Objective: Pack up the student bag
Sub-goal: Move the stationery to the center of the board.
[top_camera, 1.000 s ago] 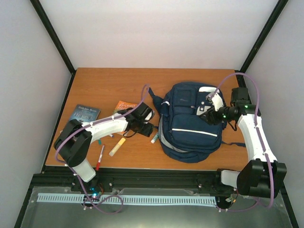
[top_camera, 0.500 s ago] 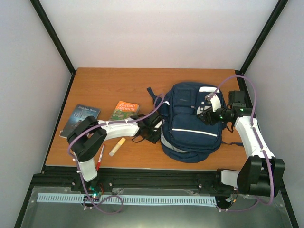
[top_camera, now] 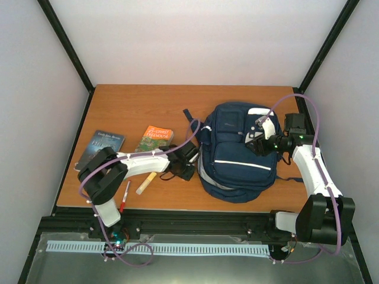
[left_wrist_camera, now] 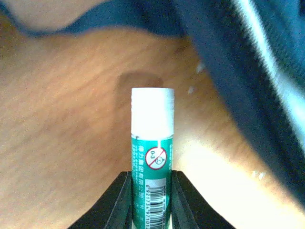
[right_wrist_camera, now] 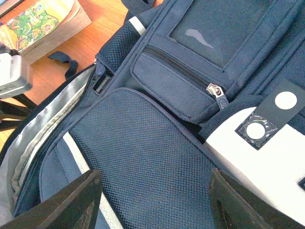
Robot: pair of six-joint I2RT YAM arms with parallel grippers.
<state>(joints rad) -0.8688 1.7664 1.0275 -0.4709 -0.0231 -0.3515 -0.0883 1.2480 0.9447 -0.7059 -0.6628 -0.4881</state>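
Note:
The student bag (top_camera: pixel 240 148), navy with white stripes, lies on the right half of the wooden table. A green glue stick (left_wrist_camera: pixel 152 143) with a white cap is held just above the wood beside the bag's edge (left_wrist_camera: pixel 267 71). My left gripper (left_wrist_camera: pixel 151 174) is shut on the glue stick, with a black jaw against each side of its barrel. In the top view the left gripper (top_camera: pixel 188 163) sits low at the bag's left side and hides the stick. My right gripper (right_wrist_camera: pixel 155 172) is open, hovering over the bag's mesh pocket (right_wrist_camera: pixel 157 157), and appears above the bag's right part (top_camera: pixel 256 142).
A blue book (top_camera: pixel 99 147) and an orange book (top_camera: pixel 155 137) lie left of the bag. A yellow stick (top_camera: pixel 146 183) and a red pen (top_camera: pixel 125 196) lie near the front edge. The bag's grey-lined main opening (right_wrist_camera: pixel 43 129) gapes on its left side.
My left arm moved down beside the bag's left edge, and its jaws closed on the glue stick. The right arm barely moved.

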